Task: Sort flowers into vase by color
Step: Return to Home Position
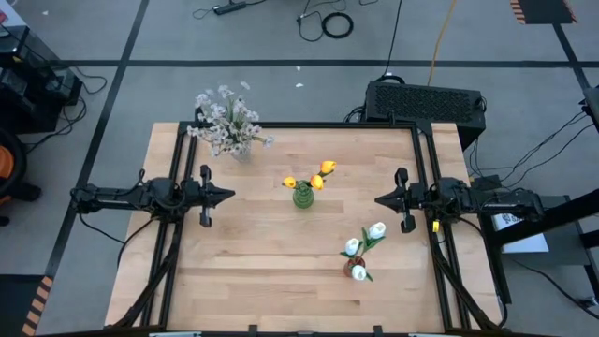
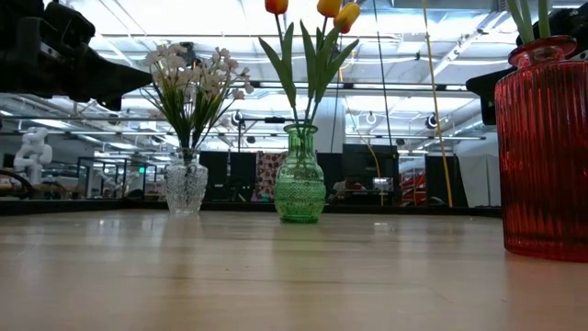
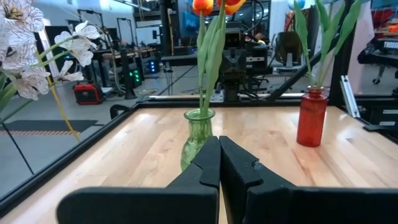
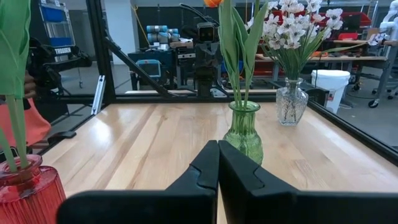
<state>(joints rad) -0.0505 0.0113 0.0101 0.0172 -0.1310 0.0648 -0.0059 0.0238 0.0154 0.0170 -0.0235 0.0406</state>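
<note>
Three vases stand upright on the wooden table. A green glass vase point(image 1: 302, 196) at mid-table holds the orange-yellow tulips point(image 1: 321, 175). A red ribbed vase point(image 1: 350, 267) toward the near right holds the white tulips point(image 1: 365, 245). A clear glass vase point(image 1: 241, 148) near the far left edge holds the spray of pale blossoms point(image 1: 225, 117). My left gripper point(image 1: 230, 196) hovers at the table's left side, shut, pointing right. My right gripper point(image 1: 378, 199) hovers at the right side, shut, pointing left. Both are empty, with the green vase point(image 3: 198, 134) point(image 4: 244, 130) between them.
A black metal frame point(image 1: 281, 124) rims the table's far and side edges. A black box point(image 1: 426, 99) sits behind the far right corner. Bare wood lies along the near side and between the vases. Cables lie on the floor beyond.
</note>
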